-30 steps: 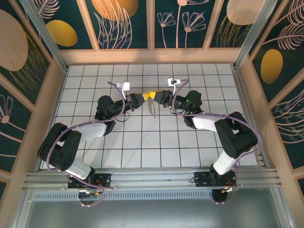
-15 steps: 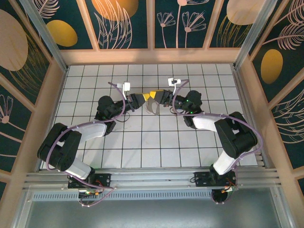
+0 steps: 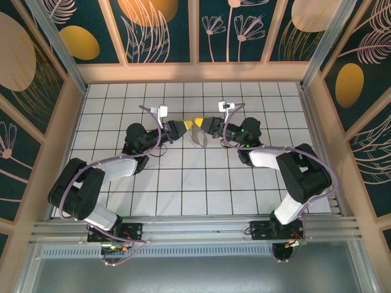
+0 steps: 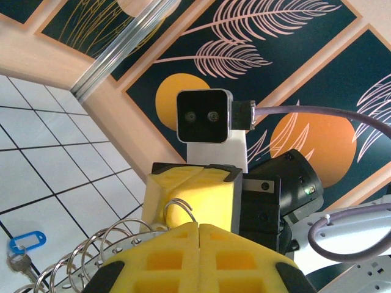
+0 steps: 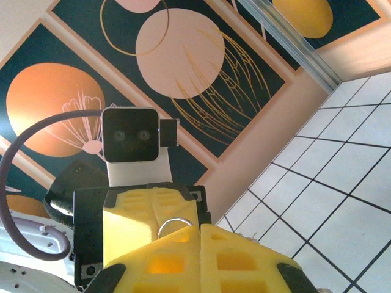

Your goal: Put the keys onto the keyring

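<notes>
The keyring (image 3: 197, 138) was gripped aloft between the shut left pincer (image 3: 186, 127) and shut right pincer (image 3: 200, 126), while the blue-headed key (image 4: 27, 239) was seen hanging in the air with its rings

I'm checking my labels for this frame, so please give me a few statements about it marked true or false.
1. The left end effector and the right end effector are both shut. True.
2. The key has a red head. False: its head is blue.
3. The two end effectors meet tip to tip above the table. True.
4. The keyring lies flat by the arm bases. False: it hangs between the end effectors' tips, at mid-table.
</notes>
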